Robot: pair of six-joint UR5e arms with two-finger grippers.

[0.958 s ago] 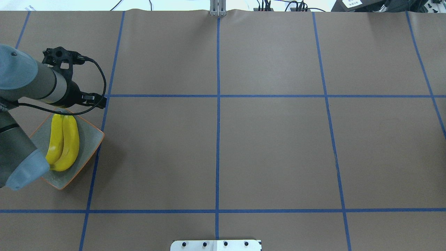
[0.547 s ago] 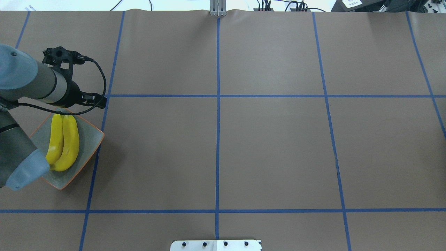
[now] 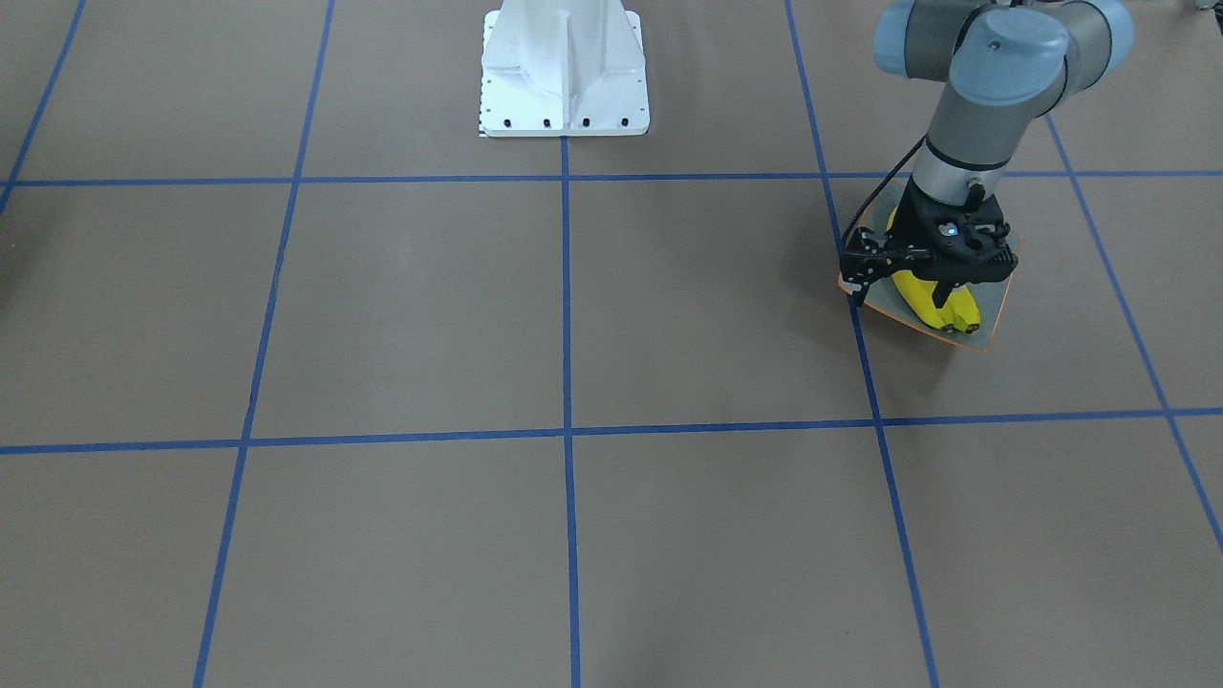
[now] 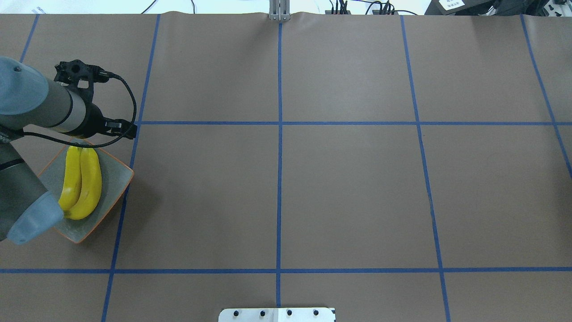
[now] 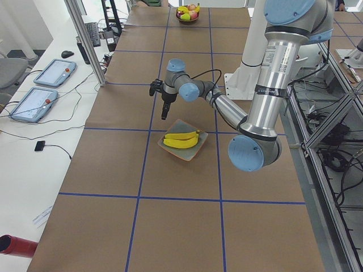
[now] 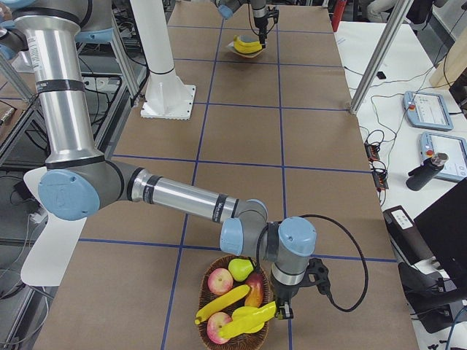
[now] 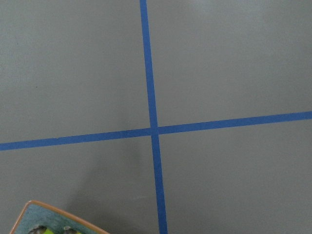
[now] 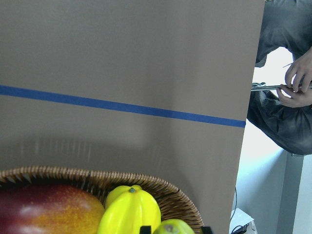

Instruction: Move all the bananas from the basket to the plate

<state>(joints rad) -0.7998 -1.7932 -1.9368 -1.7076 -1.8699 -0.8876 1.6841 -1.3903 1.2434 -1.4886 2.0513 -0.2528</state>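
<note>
Two yellow bananas [image 4: 82, 181] lie side by side on the grey-green plate [image 4: 114, 183] with the orange rim, at the table's left end. My left gripper [image 5: 164, 115] hangs just beyond the plate's far edge; it is open. The left wrist view catches only a plate corner [image 7: 44, 217]. At the other end, the wicker basket [image 8: 73, 175] holds apples, a pear and one banana [image 6: 222, 302]. My right gripper [image 8: 174, 229] is above the basket, lifting out a yellow-green banana [image 6: 244, 321].
The white robot base [image 3: 564, 67] stands at the table's middle edge. Blue tape lines cross the brown table [image 4: 348, 192]. A person's hands [image 8: 297, 83] show past the table edge by the basket. Tablets [image 5: 34, 102] and a metal post [image 5: 85, 39] line the side bench.
</note>
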